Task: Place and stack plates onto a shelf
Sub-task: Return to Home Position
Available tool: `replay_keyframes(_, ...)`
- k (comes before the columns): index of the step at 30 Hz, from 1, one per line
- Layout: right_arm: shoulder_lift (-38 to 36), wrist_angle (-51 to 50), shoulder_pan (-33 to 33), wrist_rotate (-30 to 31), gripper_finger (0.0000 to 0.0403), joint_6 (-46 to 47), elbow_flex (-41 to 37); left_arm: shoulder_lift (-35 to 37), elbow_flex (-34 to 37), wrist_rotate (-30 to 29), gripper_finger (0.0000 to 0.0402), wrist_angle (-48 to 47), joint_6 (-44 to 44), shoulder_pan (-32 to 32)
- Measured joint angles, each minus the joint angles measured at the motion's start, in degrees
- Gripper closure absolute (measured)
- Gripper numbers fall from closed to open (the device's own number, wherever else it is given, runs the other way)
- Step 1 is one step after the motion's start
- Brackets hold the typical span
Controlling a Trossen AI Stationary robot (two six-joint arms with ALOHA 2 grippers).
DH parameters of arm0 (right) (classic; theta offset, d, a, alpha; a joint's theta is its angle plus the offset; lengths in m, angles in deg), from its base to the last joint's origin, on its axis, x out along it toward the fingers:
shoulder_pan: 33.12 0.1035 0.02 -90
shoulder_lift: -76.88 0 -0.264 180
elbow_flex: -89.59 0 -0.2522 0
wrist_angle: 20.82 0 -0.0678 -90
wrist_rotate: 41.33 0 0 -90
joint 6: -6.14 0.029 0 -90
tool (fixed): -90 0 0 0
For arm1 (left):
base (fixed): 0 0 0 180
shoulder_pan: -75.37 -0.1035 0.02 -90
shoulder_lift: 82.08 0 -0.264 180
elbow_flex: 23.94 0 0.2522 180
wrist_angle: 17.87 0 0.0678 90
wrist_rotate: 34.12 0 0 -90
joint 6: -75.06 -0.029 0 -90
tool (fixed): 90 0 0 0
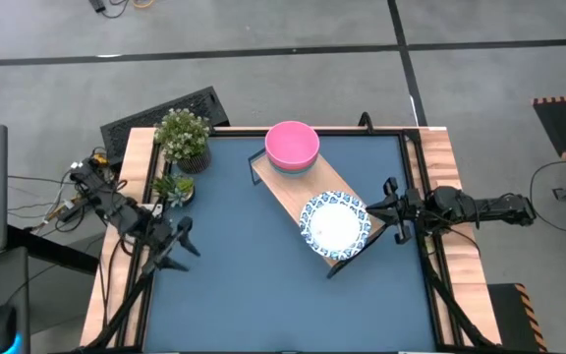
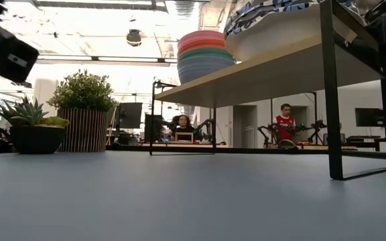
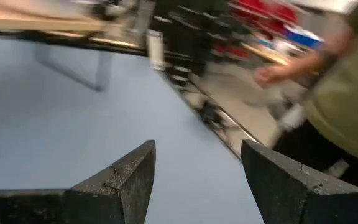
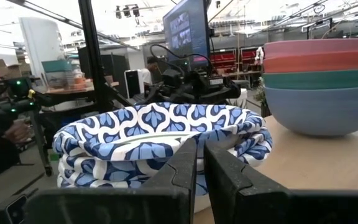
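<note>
Blue-and-white plates (image 1: 335, 224) sit in one stack on the shelf (image 1: 288, 187), at the end that lies nearer the table's (image 1: 263, 295) right edge. In the right wrist view you can see several patterned rims one atop another. At the shelf's other end, toward the far edge, stands a stack of bowls (image 1: 292, 144), pink on top. Your right gripper (image 1: 381, 208) hangs at the right edge, just beside the plates and apart from them. Its fingers are drawn almost together, with only a slit between them and nothing in it. Your left gripper (image 1: 183, 241) is moving near the left edge, fingers spread wide and empty. Two potted plants (image 1: 183, 136) stand at the far left corner.
</note>
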Motion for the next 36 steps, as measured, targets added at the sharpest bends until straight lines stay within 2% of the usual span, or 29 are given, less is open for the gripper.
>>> replay_keyframes(2,0.0,-0.1,0.0,0.0,0.0345,0.0,0.0,0.0,0.3,2.8,0.018,0.8,-2.6,0.7)
replay_keyframes(11,0.0,0.0,0.0,0.0,0.0345,0.0,0.0,0.1,0.6,4.9,0.018,1.5,-10.8,1.6)
replay_keyframes(22,0.1,0.0,0.0,-0.1,0.0345,-0.2,0.0,0.1,0.6,4.9,0.018,1.3,1.3,1.6)
replay_keyframes(30,0.1,-0.1,0.0,-0.1,0.0345,-0.2,0.0,0.1,0.6,6.1,0.018,1.0,0.7,1.6)
replay_keyframes(31,0.1,-0.1,0.0,-0.1,0.0345,-0.2,0.0,0.7,0.2,12.9,0.018,-0.4,-5.3,1.4)
replay_keyframes(32,0.1,-0.1,0.0,-0.1,0.0345,-0.2,0.0,0.4,-0.4,23.8,0.018,-1.5,-14.8,1.2)
replay_keyframes(34,0.1,-0.2,0.0,-0.2,0.0345,-0.2,0.0,0.2,-0.9,53.4,0.018,-3.5,-34.3,1.5)
replay_keyframes(36,0.1,0.1,0.0,-0.2,0.0345,-0.2,0.0,-0.4,-1.0,75.0,0.018,-4.8,-48.4,1.5)
